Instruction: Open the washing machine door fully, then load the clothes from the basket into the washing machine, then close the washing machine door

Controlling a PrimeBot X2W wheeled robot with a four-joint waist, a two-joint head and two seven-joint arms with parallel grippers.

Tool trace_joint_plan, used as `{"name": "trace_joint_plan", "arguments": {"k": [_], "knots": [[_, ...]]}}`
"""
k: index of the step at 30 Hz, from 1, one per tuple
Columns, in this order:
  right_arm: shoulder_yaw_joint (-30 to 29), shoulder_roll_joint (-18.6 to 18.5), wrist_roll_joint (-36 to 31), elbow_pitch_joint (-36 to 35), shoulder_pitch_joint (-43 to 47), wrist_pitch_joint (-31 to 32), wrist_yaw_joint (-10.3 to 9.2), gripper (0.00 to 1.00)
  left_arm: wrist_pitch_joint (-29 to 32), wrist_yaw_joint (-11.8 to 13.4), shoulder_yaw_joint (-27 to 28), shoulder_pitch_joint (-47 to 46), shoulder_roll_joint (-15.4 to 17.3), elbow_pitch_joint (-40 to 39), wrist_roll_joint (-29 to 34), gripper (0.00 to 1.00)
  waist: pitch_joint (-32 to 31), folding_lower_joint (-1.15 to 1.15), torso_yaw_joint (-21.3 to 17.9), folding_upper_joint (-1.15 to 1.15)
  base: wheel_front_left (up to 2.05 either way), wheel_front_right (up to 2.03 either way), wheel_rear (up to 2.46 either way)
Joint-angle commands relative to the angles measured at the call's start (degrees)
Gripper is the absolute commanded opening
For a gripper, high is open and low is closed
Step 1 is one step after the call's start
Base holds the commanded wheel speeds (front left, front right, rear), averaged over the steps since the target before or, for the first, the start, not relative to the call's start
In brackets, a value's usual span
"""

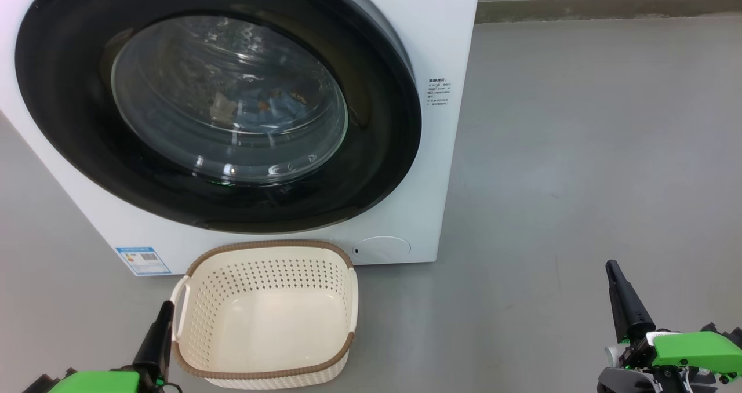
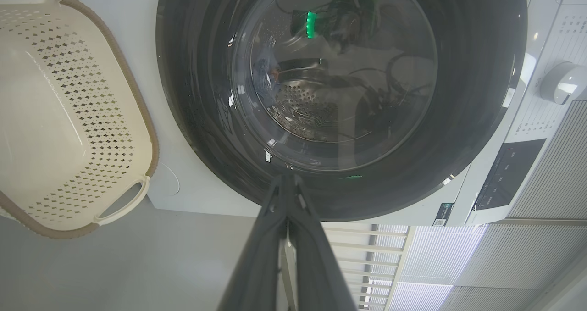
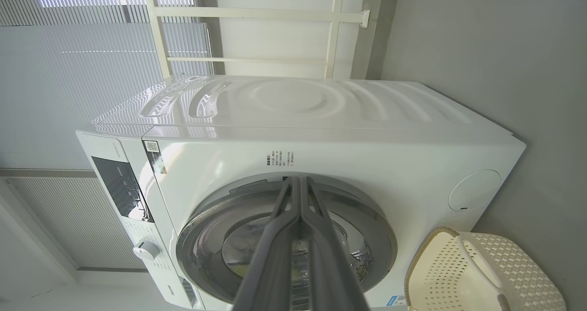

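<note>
The white washing machine [image 1: 443, 45] fills the upper left of the head view, and its door [image 1: 69, 97] lies shut against the front. Through the glass bowl I make out light-blue clothes [image 1: 261, 106] with orange marks inside the drum. The cream basket [image 1: 272, 244] stands on the floor just below the door, with nothing in it. My left gripper [image 1: 164, 309] is shut, its tip beside the basket's left handle. My right gripper [image 1: 612, 268] is shut too, far off to the right above the floor. The left wrist view faces the door [image 2: 192, 95]; the right wrist view shows the machine [image 3: 321, 109] and basket [image 3: 504, 265].
Grey floor [image 1: 579, 149] stretches to the right of the machine up to a wall base [image 1: 608, 7]. A round service cover [image 1: 379, 248] sits at the machine's lower right corner. The control panel [image 2: 506, 173] and a dial [image 2: 564, 81] are on the machine's top front.
</note>
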Motion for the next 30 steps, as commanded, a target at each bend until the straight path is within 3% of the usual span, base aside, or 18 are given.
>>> {"name": "trace_joint_plan", "arguments": {"k": [1, 30], "knots": [[1.24, -0.14, 0.20, -1.76, -0.38, 0.47, 0.09, 0.00, 0.38, -0.16, 2.02, -2.36, 0.76, -1.21, -0.44, 0.00, 0.00, 0.00, 0.00, 0.00, 0.00, 0.00, 0.00], [1.23, -0.13, 0.19, -1.76, -0.38, 0.48, 0.09, 0.00, 0.39, -0.17, 2.03, -2.36, 0.75, -1.21, -0.43, 0.00, 0.00, 0.00, 0.00, 0.00, 0.00, 0.00, 0.00]]}}
